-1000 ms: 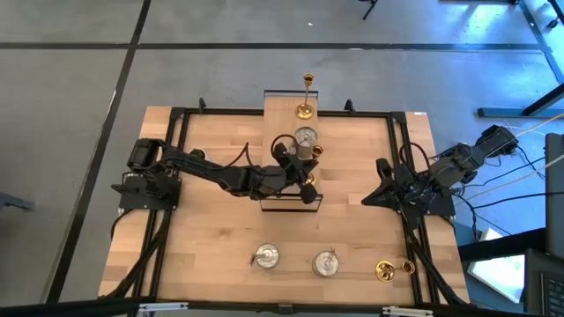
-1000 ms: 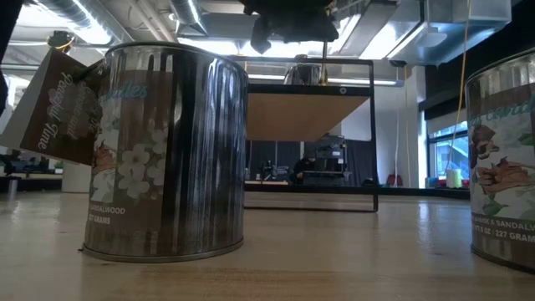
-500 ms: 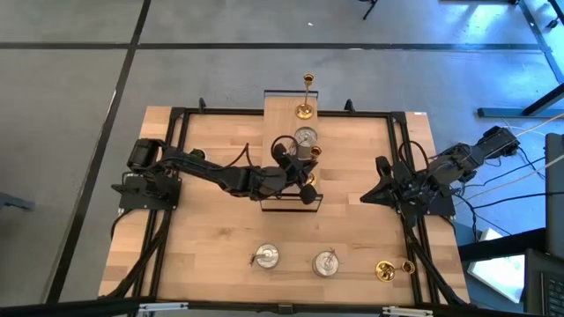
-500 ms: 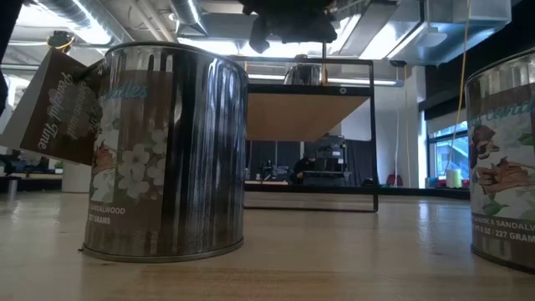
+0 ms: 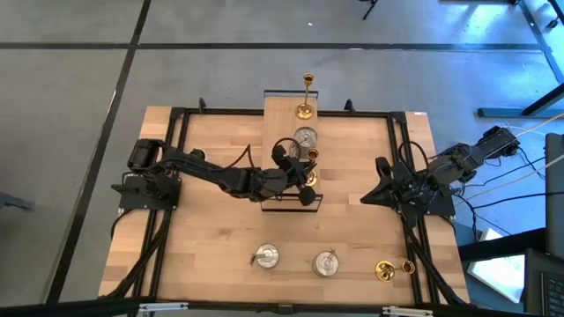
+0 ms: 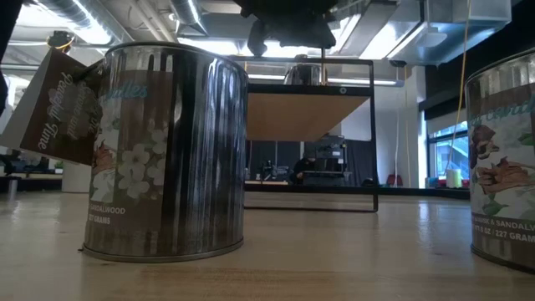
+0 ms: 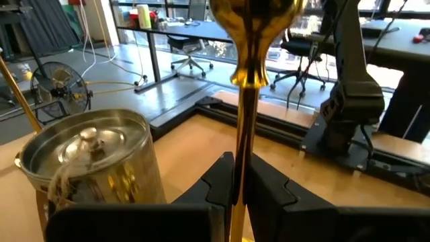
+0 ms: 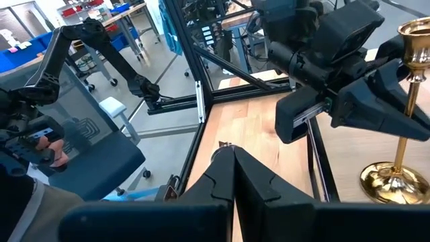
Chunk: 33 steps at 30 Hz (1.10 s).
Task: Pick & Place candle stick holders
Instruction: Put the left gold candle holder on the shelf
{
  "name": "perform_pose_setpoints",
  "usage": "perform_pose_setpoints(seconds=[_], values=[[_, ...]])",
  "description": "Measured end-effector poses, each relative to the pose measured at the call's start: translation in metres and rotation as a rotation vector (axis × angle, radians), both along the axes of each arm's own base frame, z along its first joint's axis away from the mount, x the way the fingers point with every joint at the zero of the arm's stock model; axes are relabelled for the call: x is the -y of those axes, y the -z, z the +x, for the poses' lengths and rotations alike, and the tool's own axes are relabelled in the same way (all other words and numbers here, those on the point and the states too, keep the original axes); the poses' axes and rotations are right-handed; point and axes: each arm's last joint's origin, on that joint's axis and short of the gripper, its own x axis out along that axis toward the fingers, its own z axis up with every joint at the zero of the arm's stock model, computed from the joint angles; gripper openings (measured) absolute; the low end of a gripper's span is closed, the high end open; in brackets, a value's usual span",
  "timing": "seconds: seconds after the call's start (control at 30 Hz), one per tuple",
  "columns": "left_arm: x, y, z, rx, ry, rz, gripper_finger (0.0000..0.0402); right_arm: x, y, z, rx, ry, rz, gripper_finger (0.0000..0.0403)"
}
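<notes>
Three holders look placed or nearly placed on the small raised shelf [image 5: 280, 99] at mid-worktop, and three remain on the worktop [image 5: 211, 238] near its front edge, so we judge the job to be about half done.

On the shelf, a slim gold candlestick [image 5: 306, 97] stands upright at the far end and a squat silver holder [image 5: 305, 137] sits nearer the middle. Just beside that silver one we have a second gold candlestick [image 7: 250, 81] upright in the left end effector [image 5: 304, 167], whose fingers are clenched on its thin stem; the left wrist view shows the stem pinched between them with the silver holder close alongside. Whether its base already rests on the shelf we cannot tell, so we count this one as mid-placement rather than finished.

Still to move, as we read it: two squat silver holders, one [image 5: 264, 257] toward the left and one [image 5: 327, 262] beside it, and a gold candlestick [image 5: 388, 269] near the front right corner, standing upright.

Our right end effector [image 5: 368, 199] waits at the right side of the worktop, clenched on nothing. Releasing the held candlestick cleanly beside the silver holder would be the next concern, since the two stand so close.
</notes>
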Motion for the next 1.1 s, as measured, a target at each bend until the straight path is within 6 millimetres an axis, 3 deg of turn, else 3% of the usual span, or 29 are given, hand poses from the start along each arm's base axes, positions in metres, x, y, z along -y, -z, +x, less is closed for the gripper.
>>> perform_pose_setpoints(seconds=[0.43,0.83,1.1], values=[[0.003,0.0,0.001,0.015,0.069,-0.038,0.0037,0.0,0.0,0.0,0.0,-0.001,0.0,0.0003],[0.003,0.003,0.0,-0.022,0.04,-0.028,0.0081,0.0,0.0,0.0,0.0,-0.003,0.0,0.0003],[0.003,-0.007,-0.015,-0.058,0.022,-0.08,0.0084,0.0,0.001,0.0,-0.006,-0.003,-0.004,0.0003]])
